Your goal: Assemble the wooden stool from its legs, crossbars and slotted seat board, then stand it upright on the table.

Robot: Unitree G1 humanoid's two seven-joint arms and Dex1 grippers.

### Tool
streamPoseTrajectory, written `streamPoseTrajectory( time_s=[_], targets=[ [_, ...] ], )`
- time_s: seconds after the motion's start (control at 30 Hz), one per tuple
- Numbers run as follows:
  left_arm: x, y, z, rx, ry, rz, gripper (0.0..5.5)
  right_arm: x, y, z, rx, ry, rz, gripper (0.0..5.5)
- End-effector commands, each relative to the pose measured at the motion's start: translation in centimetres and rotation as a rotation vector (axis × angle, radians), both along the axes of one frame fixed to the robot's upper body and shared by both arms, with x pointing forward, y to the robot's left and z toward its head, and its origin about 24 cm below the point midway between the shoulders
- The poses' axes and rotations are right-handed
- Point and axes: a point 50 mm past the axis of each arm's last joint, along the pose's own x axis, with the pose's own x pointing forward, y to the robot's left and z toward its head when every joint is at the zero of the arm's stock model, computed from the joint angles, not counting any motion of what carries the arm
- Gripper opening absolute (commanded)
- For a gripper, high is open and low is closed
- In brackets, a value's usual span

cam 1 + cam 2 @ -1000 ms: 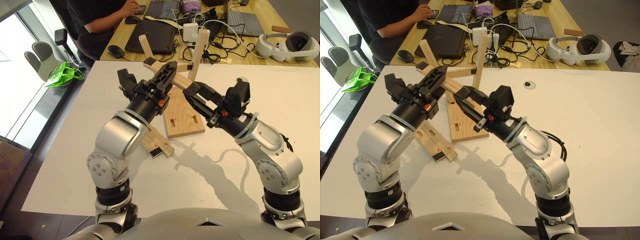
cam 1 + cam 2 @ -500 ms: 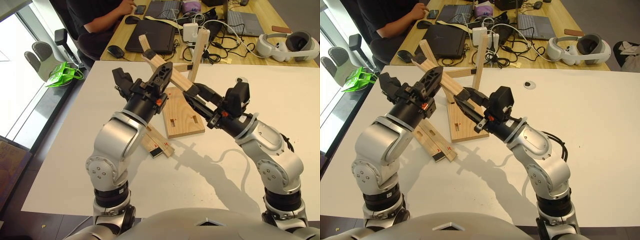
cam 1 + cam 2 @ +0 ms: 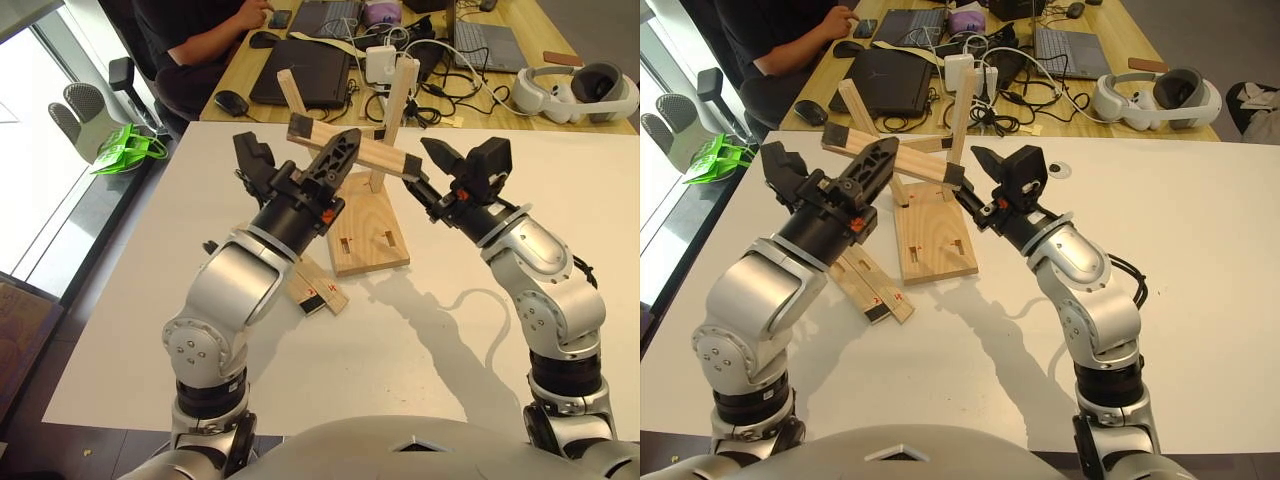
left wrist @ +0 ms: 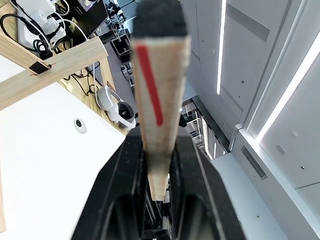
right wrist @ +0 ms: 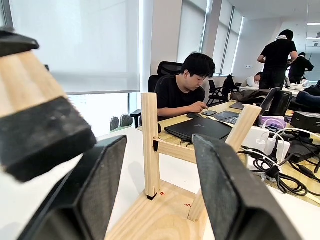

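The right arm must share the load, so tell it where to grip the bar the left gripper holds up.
Probably best to grip the bar on the bare wood just inside its black-capped end, coming from the robot's right. That end juts free past the left gripper, nearly level, toward the open right gripper.
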Motion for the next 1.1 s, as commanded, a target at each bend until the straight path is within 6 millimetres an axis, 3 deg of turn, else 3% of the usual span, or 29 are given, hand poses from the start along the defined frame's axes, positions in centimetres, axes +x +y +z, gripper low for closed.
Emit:
streamPoseTrajectory(
  time_s=[0.03,0.07,0.13,0.23,0.3,0.37,0.53,0.63,1.1],
  targets=[
    [1.1,6.2,-0.9,0.473,0.029,0.447,0.41,-1.6,-2.5,-0.3,0.007,0.089,0.024,2.42],
    [1.0,7.7,-1.3,0.643,0.050,0.549,0.41,-2.0,-3.1,-0.6,0.005,0.117,0.006,2.42],
    [-0.1,8.4,-3.3,0.891,0.149,0.598,0.41,-2.8,-3.7,-0.8,0.007,0.155,-0.034,2.42],
    [-2.3,6.6,-6.8,0.997,0.314,0.481,0.41,-4.1,-2.6,-1.2,0.026,0.189,-0.029,2.42],
    [-3.1,5.7,-8.0,1.068,0.360,0.404,0.41,-4.6,-1.8,-1.2,0.038,0.198,-0.021,2.42],
    [-3.5,6.1,-8.7,1.139,0.388,0.399,0.41,-4.8,-1.3,-1.1,0.054,0.195,-0.022,2.42],
    [-3.1,9.3,-9.0,1.365,0.388,0.488,0.41,-4.5,-1.2,-0.7,0.078,0.182,-0.057,2.42],
    [-1.9,9.8,-9.9,1.358,0.415,0.514,0.41,-4.1,-0.8,-0.6,0.093,0.179,-0.058,2.42],
    [4.1,7.8,-13.4,1.199,0.449,0.646,0.41,-2.3,0.7,0.7,0.140,0.150,-0.024,2.42]
  ],
)
